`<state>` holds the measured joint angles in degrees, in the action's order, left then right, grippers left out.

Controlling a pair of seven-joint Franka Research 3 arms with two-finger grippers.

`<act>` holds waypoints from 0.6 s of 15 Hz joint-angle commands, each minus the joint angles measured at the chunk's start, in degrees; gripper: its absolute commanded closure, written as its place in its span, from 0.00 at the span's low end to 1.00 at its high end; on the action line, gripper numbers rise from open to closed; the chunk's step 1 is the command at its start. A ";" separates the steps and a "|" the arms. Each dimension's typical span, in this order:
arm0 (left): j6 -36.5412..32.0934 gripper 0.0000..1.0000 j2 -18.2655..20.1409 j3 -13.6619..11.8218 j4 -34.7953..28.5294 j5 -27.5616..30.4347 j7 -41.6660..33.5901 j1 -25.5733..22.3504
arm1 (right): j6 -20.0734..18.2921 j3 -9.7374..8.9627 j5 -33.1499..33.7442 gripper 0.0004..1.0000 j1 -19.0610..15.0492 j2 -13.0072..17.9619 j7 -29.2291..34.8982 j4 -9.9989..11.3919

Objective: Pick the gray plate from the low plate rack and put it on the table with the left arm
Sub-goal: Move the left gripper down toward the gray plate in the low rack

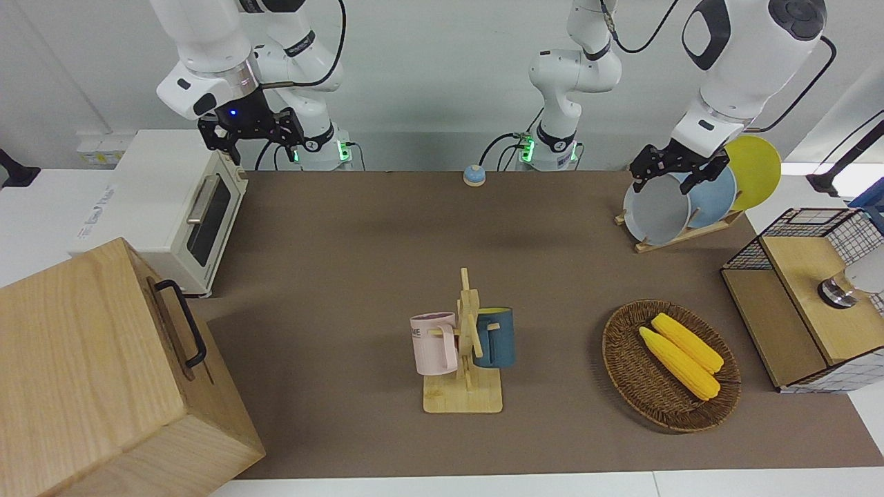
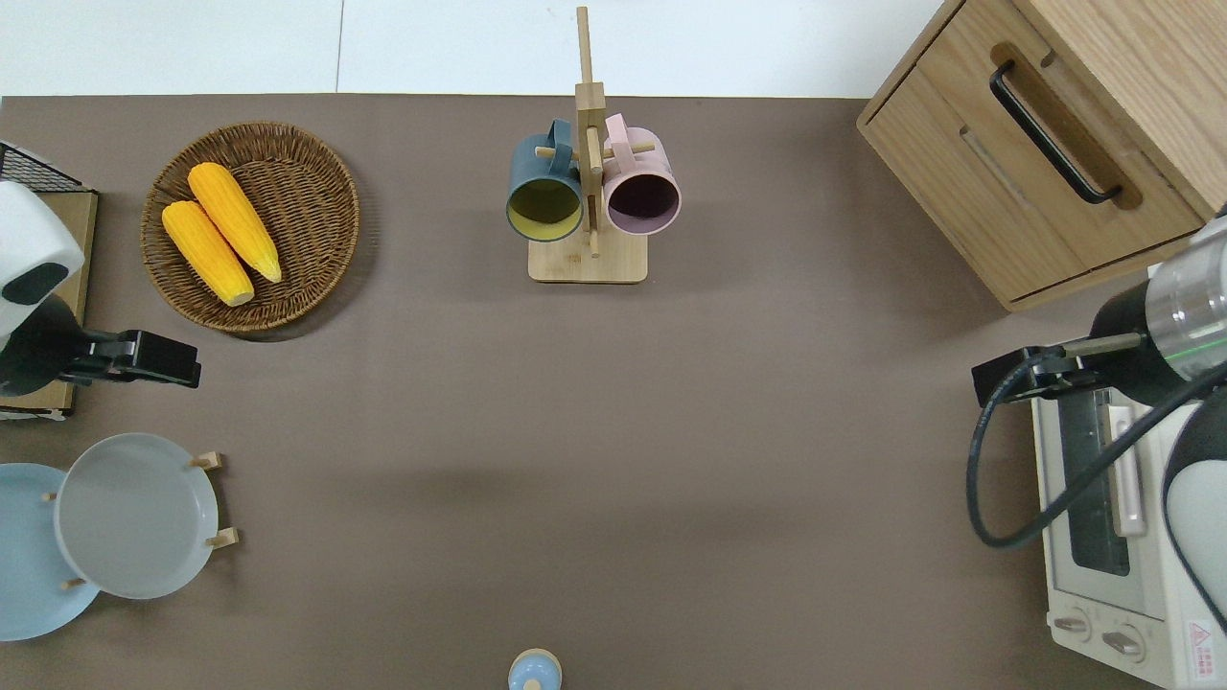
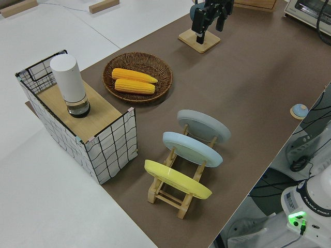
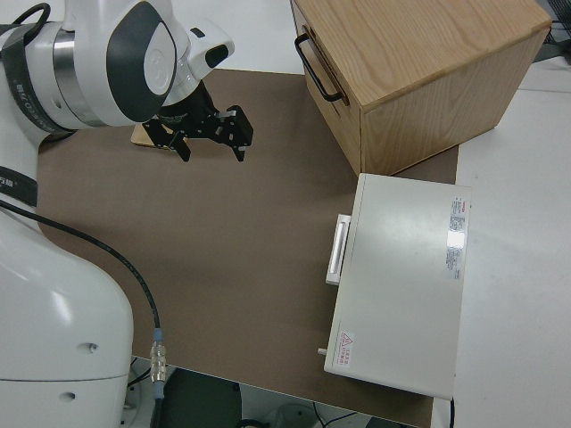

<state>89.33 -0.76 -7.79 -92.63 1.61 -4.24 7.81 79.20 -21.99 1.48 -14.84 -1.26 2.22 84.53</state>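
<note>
Overhead view, gray plate (image 2: 134, 515) racked (upright), left pincer (image 2: 158, 359) apart

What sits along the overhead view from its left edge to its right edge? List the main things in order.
gray plate on the low plate rack → wicker basket of corn → blue mug → pink mug → wooden cabinet → toaster oven

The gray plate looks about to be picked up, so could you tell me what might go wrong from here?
1. The gray plate leans close to the blue plate in the rack; a sloppy grasp could knock that one too.
2. The left pincer must descend accurately, or it may push the rack.
</note>
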 commanded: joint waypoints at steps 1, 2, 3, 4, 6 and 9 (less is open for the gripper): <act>0.40 0.01 -0.99 -0.21 1.22 0.67 -0.14 -0.08 | -0.62 -1.21 0.37 0.02 -1.33 0.12 0.68 -0.33; 0.40 0.01 -1.00 -0.21 1.22 0.50 -0.24 -0.08 | -0.62 -1.21 0.37 0.02 -1.33 0.12 0.68 -0.33; 0.40 0.01 -1.00 -0.21 1.22 0.49 -0.24 -0.08 | -0.71 -1.21 0.37 0.02 -1.33 0.12 0.68 -0.42; 0.40 0.01 -1.00 -0.21 1.22 0.49 -0.15 -0.17 | -0.62 -1.21 0.37 0.02 -1.33 0.12 0.68 -0.42; 0.40 0.01 -1.00 -0.21 1.22 0.58 -0.24 -0.17 | -0.62 -1.21 0.37 0.02 -1.33 0.20 0.68 -0.42; 0.40 0.01 -0.91 -0.21 1.22 0.32 -0.32 -0.17 | -0.62 -1.21 0.37 0.02 -1.33 0.12 0.68 -0.42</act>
<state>89.48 -0.86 -7.79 -92.63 1.62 -4.23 7.81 79.19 -21.99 1.48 -14.84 -1.26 2.22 84.53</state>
